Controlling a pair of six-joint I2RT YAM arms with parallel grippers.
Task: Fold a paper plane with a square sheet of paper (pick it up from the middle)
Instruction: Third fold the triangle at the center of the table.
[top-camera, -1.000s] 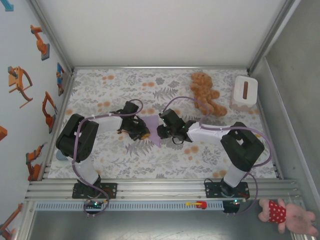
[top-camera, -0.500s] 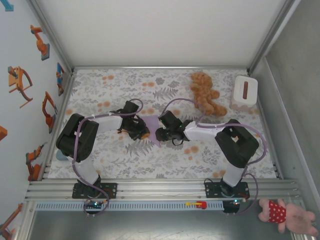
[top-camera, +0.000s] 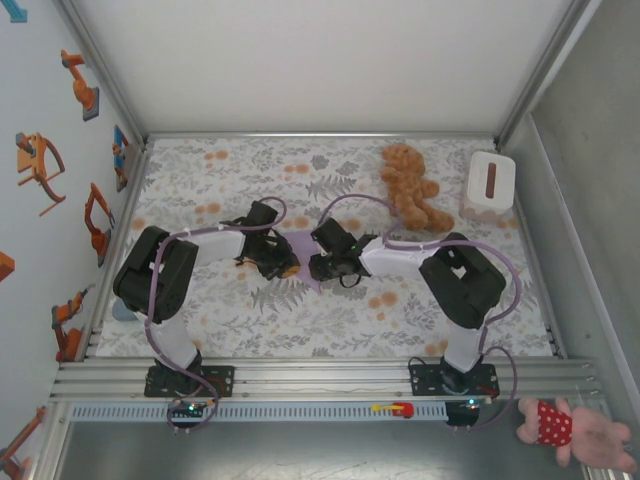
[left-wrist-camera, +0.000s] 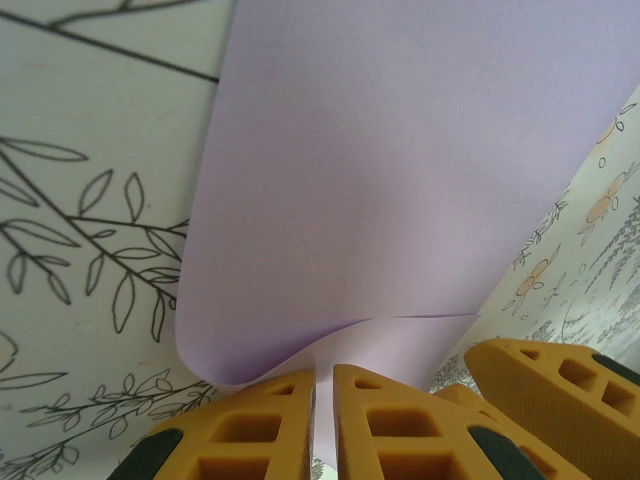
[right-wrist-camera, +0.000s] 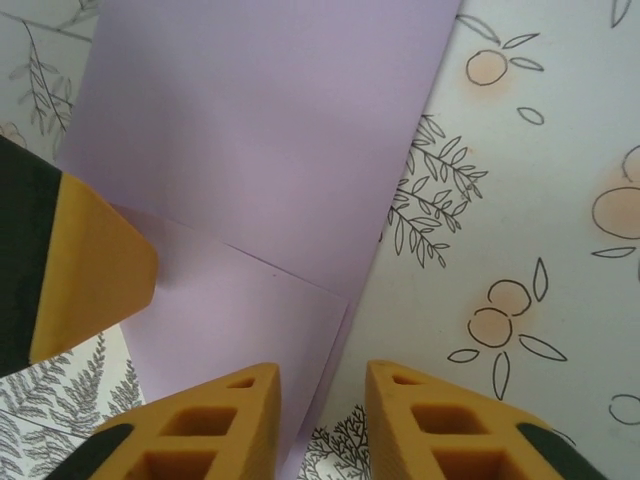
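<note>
The lavender sheet of paper (top-camera: 305, 247) lies on the floral table mat between my two grippers, partly folded, with a crease and a doubled layer (right-wrist-camera: 250, 310) in the right wrist view. My left gripper (top-camera: 287, 267) is slightly open at the sheet's near edge, which curls up and passes between its orange fingers (left-wrist-camera: 270, 430). My right gripper (top-camera: 317, 266) faces it from the right, open; its jaws straddle the paper's right edge (right-wrist-camera: 322, 415) without closing on it. Each gripper's orange finger shows at the side of the other's wrist view.
A brown teddy bear (top-camera: 410, 187) lies at the back right, with a white rectangular box (top-camera: 488, 184) beside it near the right wall. A pink stuffed toy (top-camera: 575, 430) sits off the table at the front right. The metal frame rail runs along the near edge.
The right arm has moved, its elbow moving in and its gripper coming lower at the paper. The left gripper has held still on the sheet.
</note>
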